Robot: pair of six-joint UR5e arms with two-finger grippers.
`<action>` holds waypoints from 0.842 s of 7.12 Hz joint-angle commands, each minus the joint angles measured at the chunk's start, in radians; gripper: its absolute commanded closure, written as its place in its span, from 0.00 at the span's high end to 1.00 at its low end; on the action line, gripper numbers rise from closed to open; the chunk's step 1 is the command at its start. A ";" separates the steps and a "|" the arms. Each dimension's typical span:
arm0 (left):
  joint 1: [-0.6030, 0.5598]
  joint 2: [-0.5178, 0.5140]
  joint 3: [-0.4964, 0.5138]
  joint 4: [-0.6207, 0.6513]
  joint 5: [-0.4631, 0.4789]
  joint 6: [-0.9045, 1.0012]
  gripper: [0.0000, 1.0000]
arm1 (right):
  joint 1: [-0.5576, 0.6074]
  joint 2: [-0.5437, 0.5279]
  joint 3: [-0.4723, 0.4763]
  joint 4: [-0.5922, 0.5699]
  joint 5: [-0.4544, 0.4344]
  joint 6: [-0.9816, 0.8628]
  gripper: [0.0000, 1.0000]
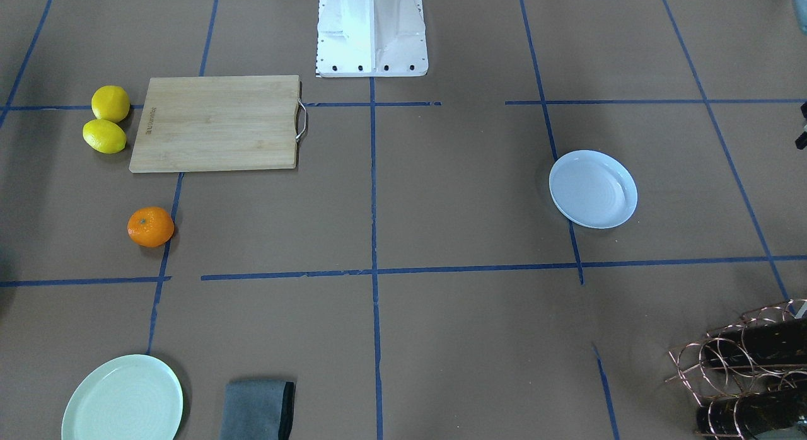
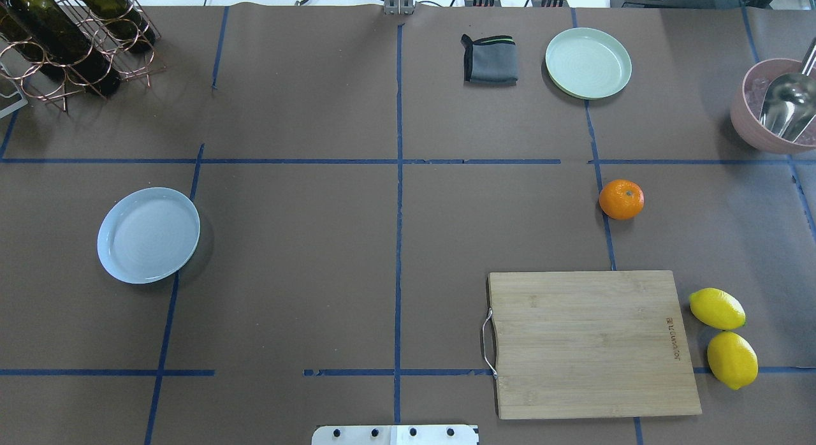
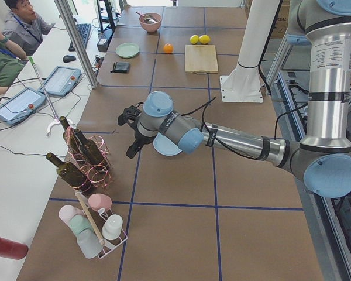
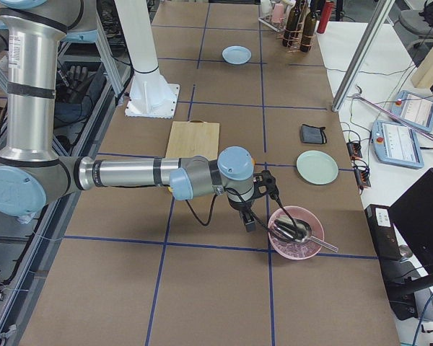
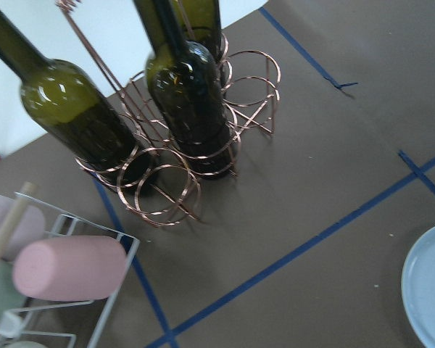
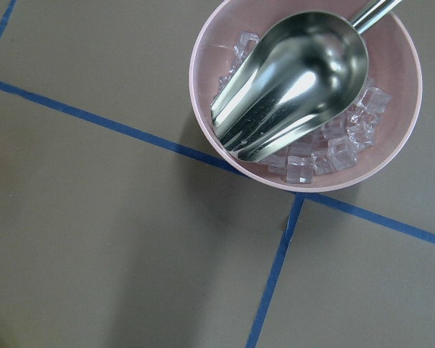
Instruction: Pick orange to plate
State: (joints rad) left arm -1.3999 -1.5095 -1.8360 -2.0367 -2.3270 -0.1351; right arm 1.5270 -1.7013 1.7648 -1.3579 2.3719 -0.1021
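The orange [image 2: 621,199] rests alone on the brown table, right of centre and beyond the cutting board; it is also in the front-facing view [image 1: 150,227]. The bluish-white plate [image 2: 148,235] lies empty on the far left, an arm's reach across from it [image 1: 592,189]. My left gripper [image 3: 128,132] shows in the left side view and at the right edge of the front-facing view, hovering between the plate and the wine rack. My right gripper [image 4: 258,203] shows only in the right side view, above the table beside the pink bowl. I cannot tell whether either is open or shut. Neither wrist view shows fingers.
A wooden cutting board [image 2: 590,343] lies near the robot's base, with two lemons [image 2: 717,308] to its right. A mint-green plate [image 2: 588,63] and grey cloth [image 2: 489,59] sit at the far edge. A pink ice bowl with scoop [image 2: 774,107] and a wine rack [image 2: 70,37] occupy the corners.
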 commanded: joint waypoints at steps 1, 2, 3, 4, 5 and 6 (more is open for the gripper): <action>0.200 0.061 0.013 -0.171 0.128 -0.377 0.99 | -0.001 -0.009 -0.001 0.000 0.001 0.002 1.00; 0.284 0.086 0.049 -0.324 0.176 -0.599 0.84 | 0.001 -0.015 -0.001 0.000 0.001 0.002 1.00; 0.383 0.089 0.094 -0.443 0.251 -0.796 0.73 | -0.001 -0.015 -0.001 0.000 0.001 0.002 1.00; 0.492 0.086 0.160 -0.521 0.368 -0.913 0.72 | 0.001 -0.015 -0.001 0.000 0.001 0.002 1.00; 0.556 0.077 0.188 -0.551 0.424 -0.985 0.72 | -0.001 -0.015 -0.001 0.000 0.001 0.002 1.00; 0.585 0.075 0.190 -0.551 0.445 -1.009 0.72 | -0.001 -0.015 -0.001 0.000 0.001 0.002 1.00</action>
State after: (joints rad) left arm -0.8774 -1.4302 -1.6668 -2.5615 -1.9351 -1.0763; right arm 1.5268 -1.7163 1.7641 -1.3576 2.3730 -0.0997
